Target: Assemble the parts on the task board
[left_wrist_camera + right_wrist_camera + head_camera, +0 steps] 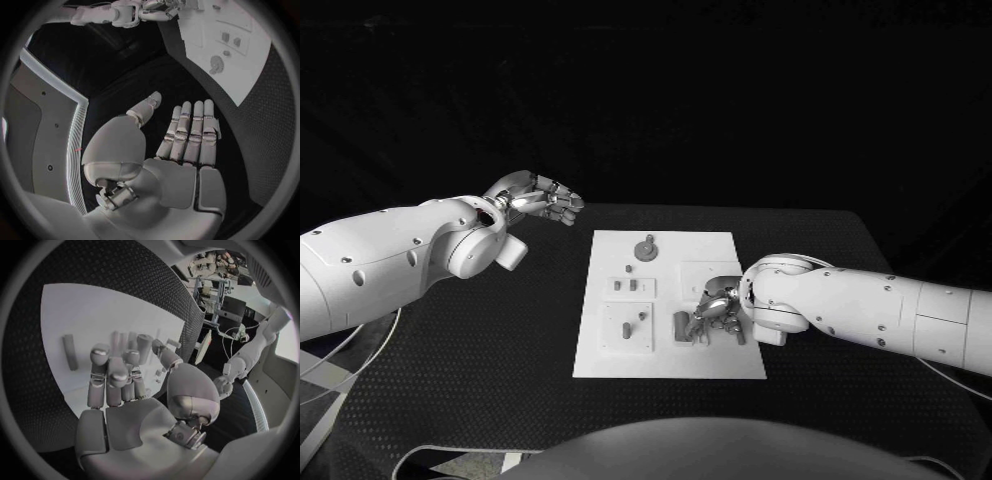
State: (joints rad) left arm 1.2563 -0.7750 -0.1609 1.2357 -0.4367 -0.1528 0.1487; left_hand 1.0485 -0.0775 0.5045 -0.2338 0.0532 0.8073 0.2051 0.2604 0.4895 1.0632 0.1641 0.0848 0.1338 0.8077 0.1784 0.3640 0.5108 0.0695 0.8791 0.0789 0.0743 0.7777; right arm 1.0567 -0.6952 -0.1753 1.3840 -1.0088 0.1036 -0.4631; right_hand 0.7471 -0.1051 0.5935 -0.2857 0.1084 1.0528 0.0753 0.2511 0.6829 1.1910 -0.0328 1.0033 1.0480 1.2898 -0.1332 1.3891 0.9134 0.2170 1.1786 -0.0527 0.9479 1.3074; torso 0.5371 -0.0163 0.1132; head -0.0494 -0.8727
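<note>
beside right fingers (720,306): grey parts (687,325)

The right hand (122,385) reaches over the white board (81,315), its fingers (100,360) curled down toward a cluster of grey parts (128,342) lying loose on the plate. Whether any part is pinched cannot be told. One long grey bar (70,352) lies apart from the cluster, beside the fingers. The board rests on the black table (94,265). The left arm (247,357) shows beyond the table's edge.
</note>
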